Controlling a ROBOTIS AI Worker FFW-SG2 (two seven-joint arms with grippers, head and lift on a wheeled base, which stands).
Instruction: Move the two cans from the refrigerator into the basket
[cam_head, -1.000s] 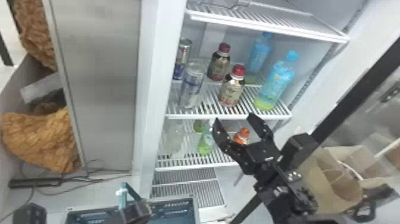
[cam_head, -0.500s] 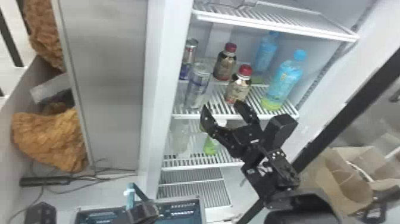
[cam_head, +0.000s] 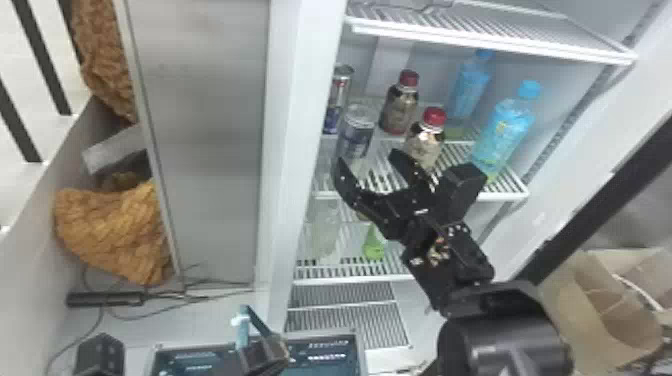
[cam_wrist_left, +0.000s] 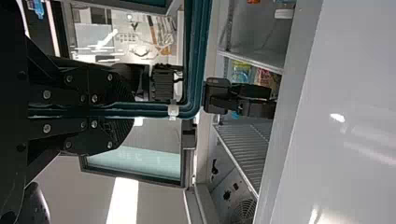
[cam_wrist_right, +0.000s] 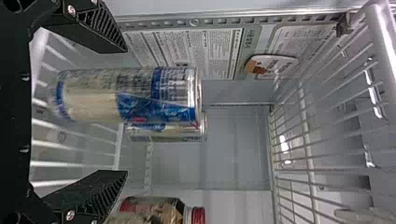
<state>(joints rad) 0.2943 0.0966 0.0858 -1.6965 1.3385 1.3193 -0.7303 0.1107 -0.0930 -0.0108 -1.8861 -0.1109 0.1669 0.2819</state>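
In the head view my right gripper (cam_head: 369, 162) is open at the middle fridge shelf, just in front of the nearer can (cam_head: 356, 132). The farther can (cam_head: 338, 97) stands behind it, near the fridge's left wall. From the right wrist, the nearer can (cam_wrist_right: 135, 95) lies between the spread fingers of the gripper (cam_wrist_right: 123, 111), with the farther can (cam_wrist_right: 194, 133) partly hidden beyond it. Low in the head view, my left gripper (cam_head: 262, 352) is at the basket (cam_head: 359, 355); in the left wrist view this gripper (cam_wrist_left: 112, 110) is shut on the teal basket handle (cam_wrist_left: 154, 110).
Red-capped bottles (cam_head: 425, 142) stand right of the cans, and blue-capped bottles (cam_head: 505, 127) farther right. An upper wire shelf (cam_head: 480, 37) hangs above them. The fridge's left frame (cam_head: 300, 150) rises beside the cans. A paper bag (cam_head: 595, 300) is at the right.
My right gripper has moved up and left toward the nearer can, its fingers still apart. The head view has shifted, so the fridge appears a little farther right. The left gripper remains at the basket.
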